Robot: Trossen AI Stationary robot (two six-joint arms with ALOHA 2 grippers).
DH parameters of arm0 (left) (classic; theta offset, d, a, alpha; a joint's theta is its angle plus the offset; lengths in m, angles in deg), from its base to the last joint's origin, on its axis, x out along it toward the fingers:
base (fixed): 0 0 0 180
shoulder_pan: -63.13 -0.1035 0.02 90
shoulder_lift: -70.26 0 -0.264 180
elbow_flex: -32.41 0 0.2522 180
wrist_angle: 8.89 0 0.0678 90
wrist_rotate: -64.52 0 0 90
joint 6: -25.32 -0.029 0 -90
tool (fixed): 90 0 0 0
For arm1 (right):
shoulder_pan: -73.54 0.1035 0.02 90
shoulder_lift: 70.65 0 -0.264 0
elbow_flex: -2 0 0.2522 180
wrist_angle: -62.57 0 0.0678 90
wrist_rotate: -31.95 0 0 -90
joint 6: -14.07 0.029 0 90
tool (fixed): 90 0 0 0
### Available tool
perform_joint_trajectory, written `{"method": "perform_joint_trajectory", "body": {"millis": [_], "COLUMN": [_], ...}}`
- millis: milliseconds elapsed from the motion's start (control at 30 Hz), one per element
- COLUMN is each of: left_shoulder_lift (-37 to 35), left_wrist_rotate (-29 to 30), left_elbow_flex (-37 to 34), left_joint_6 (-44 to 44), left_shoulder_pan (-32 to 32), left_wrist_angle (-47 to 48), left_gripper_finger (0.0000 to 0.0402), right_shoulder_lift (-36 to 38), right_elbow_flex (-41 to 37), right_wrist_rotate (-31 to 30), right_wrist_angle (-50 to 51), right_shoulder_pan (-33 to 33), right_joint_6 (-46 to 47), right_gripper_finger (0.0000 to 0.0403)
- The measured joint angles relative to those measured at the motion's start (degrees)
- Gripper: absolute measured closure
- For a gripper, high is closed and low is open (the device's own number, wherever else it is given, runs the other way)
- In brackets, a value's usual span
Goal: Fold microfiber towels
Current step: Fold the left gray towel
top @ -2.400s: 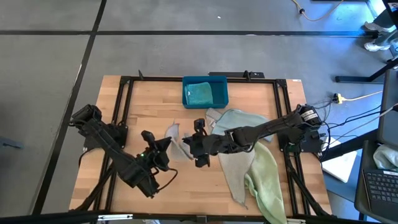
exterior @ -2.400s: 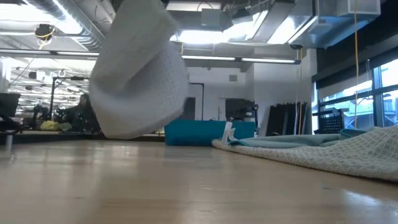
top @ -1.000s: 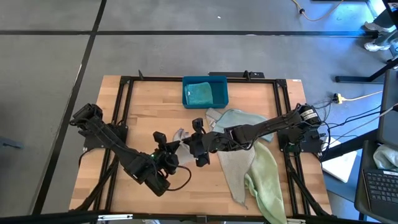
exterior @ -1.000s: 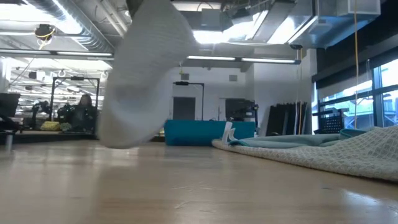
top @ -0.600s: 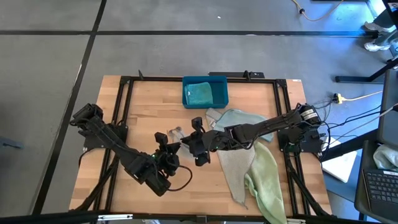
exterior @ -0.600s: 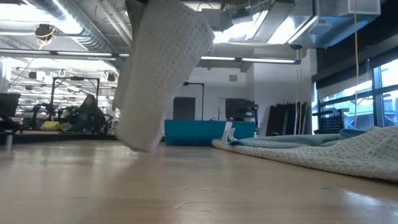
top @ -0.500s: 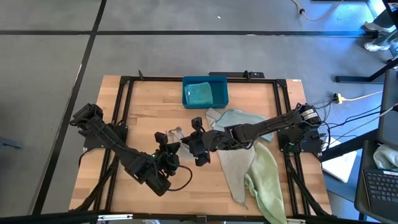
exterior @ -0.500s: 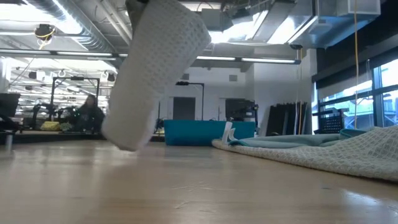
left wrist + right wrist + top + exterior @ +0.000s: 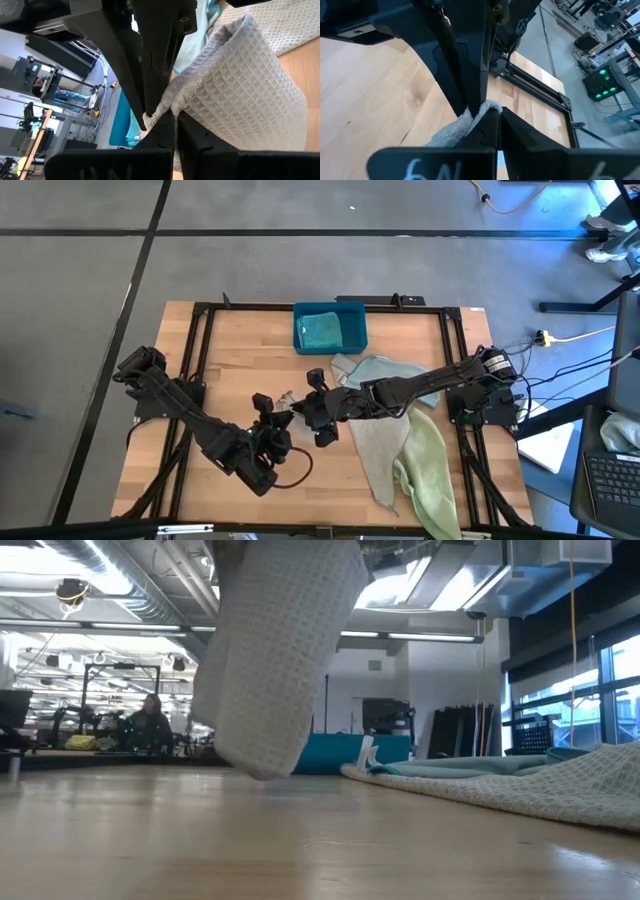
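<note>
High view: wooden table [image 9: 220,360] on a black frame, holding a teal-blue plastic bin [image 9: 330,327] at the middle of the far edge with a teal towel [image 9: 322,331] folded inside. Near the table centre, the left tool [image 9: 268,412] and right tool [image 9: 312,402] meet just beside each other, both pressed shut on one pale grey-beige towel [image 9: 287,397], which shows only as a small bunch between them. Low view: that same towel [image 9: 275,650] hangs clear of the table as a doubled waffle-weave drape, its lower fold just above the wood. Left wrist view: the cloth [image 9: 240,95] is pinched at a gathered edge between the dark fingers [image 9: 150,75]. Right wrist view: a hem corner [image 9: 470,117] is nipped likewise. Remaining stock: a pale blue towel [image 9: 385,375], a second grey-beige towel [image 9: 375,455] and a pale green towel [image 9: 425,475], heaped toward the right edge and near-right corner. Handling judgement: light, limp, grippy weave, not fragile; it will sag and bunch, so holds belong at corners or hems, kept taut between the tools.
</note>
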Motion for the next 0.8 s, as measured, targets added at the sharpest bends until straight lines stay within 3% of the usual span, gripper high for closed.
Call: {"method": "perform_joint_trajectory", "body": {"millis": [800], "left_shoulder_lift": [0.1], "left_wrist_rotate": [1.0], "left_elbow_flex": [0.0], "left_joint_6": [0.4], "left_shoulder_pan": [-0.2], "left_wrist_angle": [0.0], "left_gripper_finger": [0.0401], "right_shoulder_lift": [0.0], "right_elbow_flex": [-0.2], "right_wrist_rotate": [2.8], "right_wrist_angle": [0.4], "right_shoulder_pan": [0.0], "right_joint_6": [0.4], "right_gripper_finger": [0.0389]}}
